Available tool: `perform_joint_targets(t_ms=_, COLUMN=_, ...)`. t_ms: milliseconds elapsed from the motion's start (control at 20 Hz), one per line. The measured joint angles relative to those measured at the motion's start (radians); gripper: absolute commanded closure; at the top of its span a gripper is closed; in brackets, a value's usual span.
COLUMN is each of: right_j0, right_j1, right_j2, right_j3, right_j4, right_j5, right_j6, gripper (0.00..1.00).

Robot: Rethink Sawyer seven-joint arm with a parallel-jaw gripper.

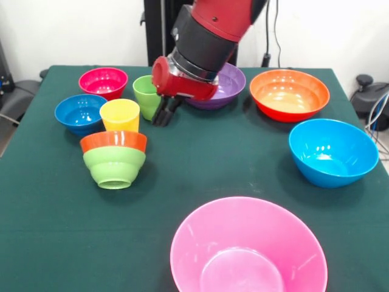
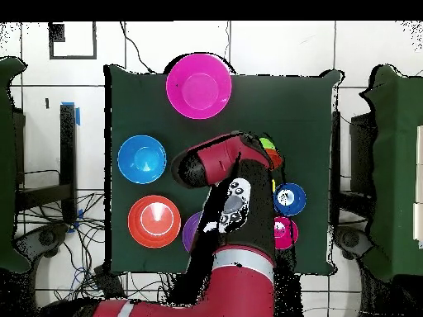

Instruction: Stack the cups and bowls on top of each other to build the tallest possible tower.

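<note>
**Tower barely begun; most bowls still loose**

The tower (image 1: 115, 159) lies at the left of the front view: a small light-green bowl (image 1: 114, 168) tipped on its side, its base towards the camera, with a small orange-red bowl (image 1: 113, 140) nested inside it; the yellow cup (image 1: 120, 115) is upright on the table just behind. That is all the stacking visible. Still apart on the green table (image 1: 200, 164) are the large pink bowl (image 1: 248, 246), light-blue bowl (image 1: 333, 151), orange bowl (image 1: 289, 93) and purple bowl (image 1: 226, 84), plus the small dark-blue bowl (image 1: 79, 113), the magenta-red bowl (image 1: 103, 82), the yellow cup and the light-green cup (image 1: 146, 96). By my reckoning most of the job remains.

The gripper (image 1: 164, 113) hangs low, just beside the light-green cup, on the side nearer the purple bowl, and a little beyond the tower. Its dark fingers (image 1: 161, 116) look drawn close together with nothing visibly between them, not around the cup. In the overhead view the arm (image 2: 234, 206) covers this area.
</note>
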Motion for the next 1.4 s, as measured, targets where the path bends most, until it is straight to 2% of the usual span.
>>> perform_joint_targets(t_ms=350, right_j0=-0.013, right_j1=-0.008, right_j2=-0.016, right_j3=0.067, right_j4=0.000, right_j5=-0.055, right_j6=0.000, gripper=1.00)
perform_joint_targets(t_ms=750, right_j0=0.019, right_j1=0.015, right_j2=-0.073, right_j3=0.101, right_j4=0.001, right_j5=-0.143, right_j6=0.000, gripper=1.00)
perform_joint_targets(t_ms=1200, right_j0=0.067, right_j1=0.113, right_j2=-0.149, right_j3=0.100, right_j4=0.001, right_j5=-0.287, right_j6=0.026, gripper=1.00)
perform_joint_targets(t_ms=1400, right_j0=0.093, right_j1=0.180, right_j2=-0.200, right_j3=0.098, right_j4=0.001, right_j5=-0.365, right_j6=0.055, gripper=1.00)
